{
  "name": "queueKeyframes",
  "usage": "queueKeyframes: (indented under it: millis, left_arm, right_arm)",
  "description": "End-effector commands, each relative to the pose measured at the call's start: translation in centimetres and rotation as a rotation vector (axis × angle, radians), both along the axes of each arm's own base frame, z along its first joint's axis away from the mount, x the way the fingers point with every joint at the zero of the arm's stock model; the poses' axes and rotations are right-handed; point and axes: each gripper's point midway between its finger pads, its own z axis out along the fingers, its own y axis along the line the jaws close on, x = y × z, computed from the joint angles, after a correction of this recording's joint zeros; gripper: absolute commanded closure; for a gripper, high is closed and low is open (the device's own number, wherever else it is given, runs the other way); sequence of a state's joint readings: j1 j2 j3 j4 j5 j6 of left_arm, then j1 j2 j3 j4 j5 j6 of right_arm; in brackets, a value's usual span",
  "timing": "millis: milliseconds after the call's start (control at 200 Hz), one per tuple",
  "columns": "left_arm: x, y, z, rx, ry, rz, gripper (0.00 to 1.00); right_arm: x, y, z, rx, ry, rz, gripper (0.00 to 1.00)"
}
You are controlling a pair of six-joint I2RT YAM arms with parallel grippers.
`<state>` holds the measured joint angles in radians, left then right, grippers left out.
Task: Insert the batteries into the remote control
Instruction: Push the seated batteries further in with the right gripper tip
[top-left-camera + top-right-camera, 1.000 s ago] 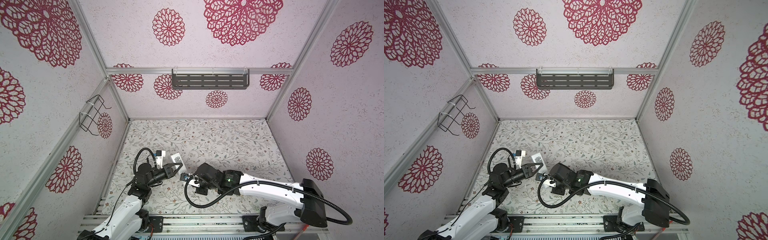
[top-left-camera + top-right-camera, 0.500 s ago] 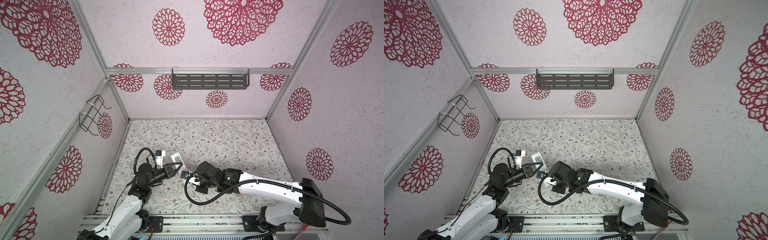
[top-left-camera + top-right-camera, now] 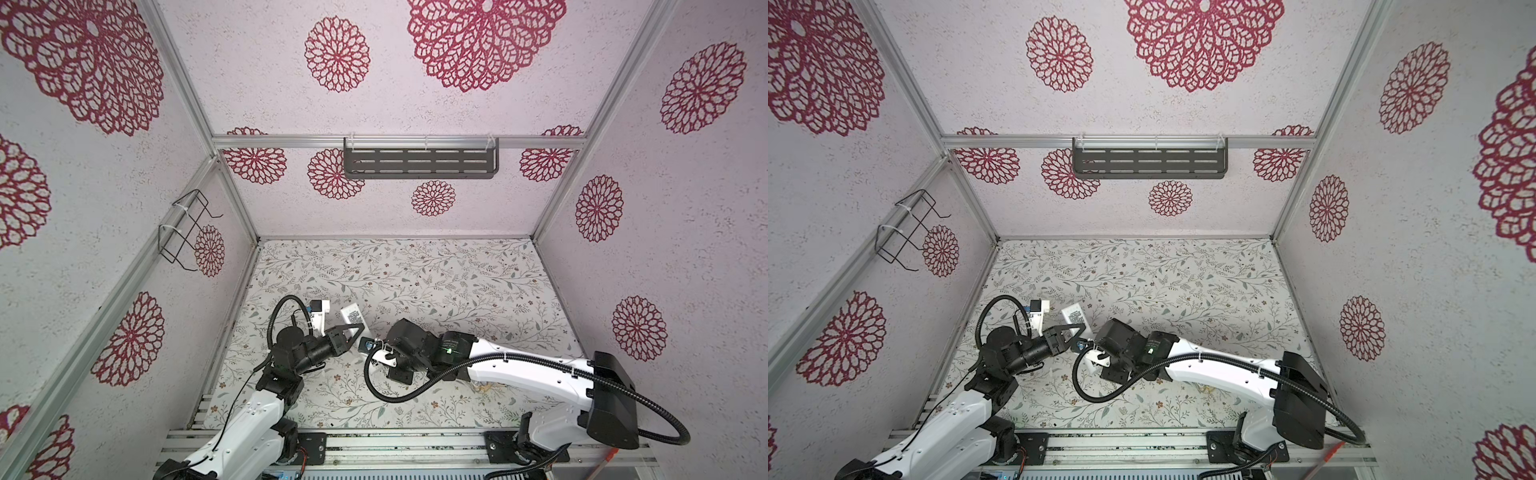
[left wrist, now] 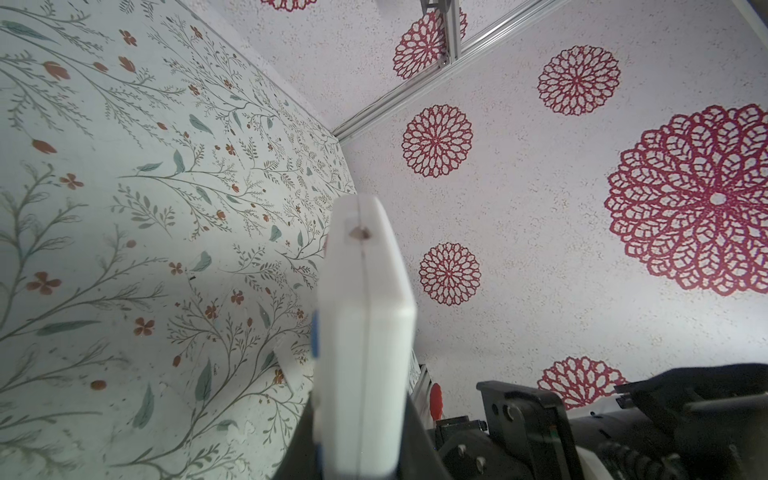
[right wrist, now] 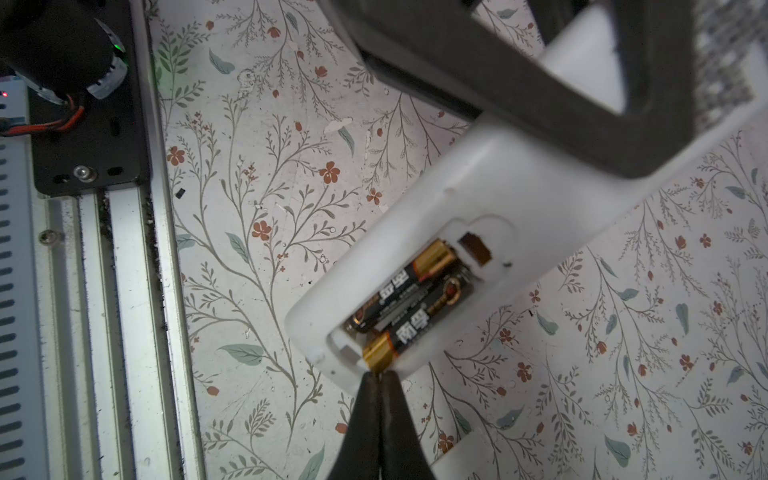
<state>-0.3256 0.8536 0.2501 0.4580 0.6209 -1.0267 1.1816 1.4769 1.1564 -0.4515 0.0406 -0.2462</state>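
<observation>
Covering the tabletop point(image 3: 415, 282) is a pale floral print, boxed by red-rosette walls point(image 3: 374, 216). Above it the left gripper point(image 3: 357, 331) clamps the remote control point(image 5: 519, 178), batteries point(image 5: 411, 299) in its open bay; the right gripper point(image 5: 379, 379), pinched together, touches one gold end.

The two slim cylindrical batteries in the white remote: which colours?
Black batteries with gold end bands; right wrist view.

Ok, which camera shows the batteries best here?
The right wrist view: both batteries lie side by side in the open compartment of the remote control, with labels and gold ends plain to see. The left wrist view shows only the remote's side edge. In both top views only its sticker end shows, and no batteries.
</observation>
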Motion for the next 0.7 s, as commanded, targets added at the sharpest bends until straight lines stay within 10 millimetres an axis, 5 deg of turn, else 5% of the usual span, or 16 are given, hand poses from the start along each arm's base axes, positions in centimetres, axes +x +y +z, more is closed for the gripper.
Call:
queueKeyframes:
  millis: [0,460,695]
  left_arm:
    - [-2.0,-2.0,3.1,-0.072,-0.056,-0.144,1.0]
    - [-1.9,-2.0,3.1,-0.074,-0.055,-0.142,1.0]
    - [-1.5,-1.6,2.7,-0.048,-0.057,-0.105,1.0]
  right_arm:
    - [2.3,2.2,2.8,0.115,-0.045,-0.059,0.95]
    - [3.1,3.0,1.1,0.037,0.014,-0.117,0.98]
    - [3.0,2.8,1.8,0.067,0.008,-0.115,0.98]
